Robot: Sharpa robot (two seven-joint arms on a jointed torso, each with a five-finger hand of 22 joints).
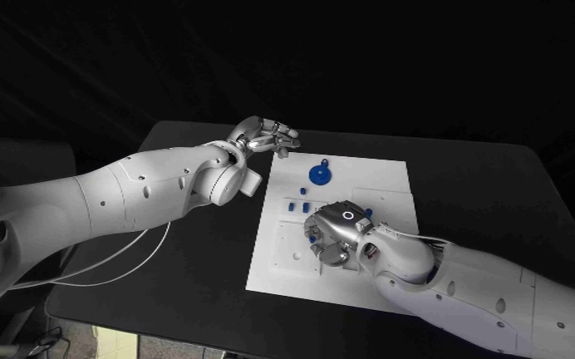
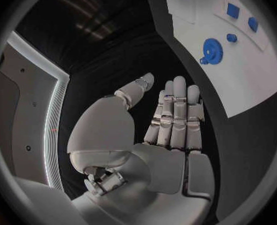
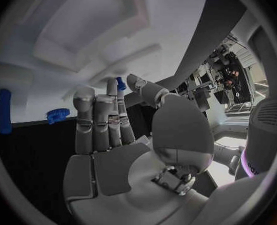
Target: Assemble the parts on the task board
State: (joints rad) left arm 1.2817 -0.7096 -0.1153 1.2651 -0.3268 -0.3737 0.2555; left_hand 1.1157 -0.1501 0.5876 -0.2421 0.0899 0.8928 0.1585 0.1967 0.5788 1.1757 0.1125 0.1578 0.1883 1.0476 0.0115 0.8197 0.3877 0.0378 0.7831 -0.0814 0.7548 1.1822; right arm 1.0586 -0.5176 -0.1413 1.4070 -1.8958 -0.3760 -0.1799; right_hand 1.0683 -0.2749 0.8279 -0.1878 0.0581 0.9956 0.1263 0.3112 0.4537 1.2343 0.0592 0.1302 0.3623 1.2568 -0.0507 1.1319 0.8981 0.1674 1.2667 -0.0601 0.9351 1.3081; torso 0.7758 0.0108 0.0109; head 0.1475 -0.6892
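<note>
The white task board (image 1: 384, 178) lies mid-table. A blue gear (image 1: 320, 174) sits near its far edge, and small blue parts (image 1: 300, 205) lie by its left side. My right hand (image 1: 336, 234) is low over the board's middle. In the right wrist view a small blue part (image 3: 120, 83) shows just beyond a fingertip, not held. A blue peg (image 3: 5, 111) and a small blue gear (image 3: 58, 115) lie beyond the right hand (image 3: 113, 135). My left hand (image 1: 266, 136) hovers off the board's far left corner. In its wrist view the left hand (image 2: 170, 120) has straight fingers and holds nothing, with the gear (image 2: 211, 49) ahead of it.
Black table (image 1: 479, 176) surrounds the board on all sides. A white cable (image 1: 108, 263) hangs by my left arm at the table's left edge. Recessed pockets in the board (image 3: 82, 30) lie close in front of the right hand.
</note>
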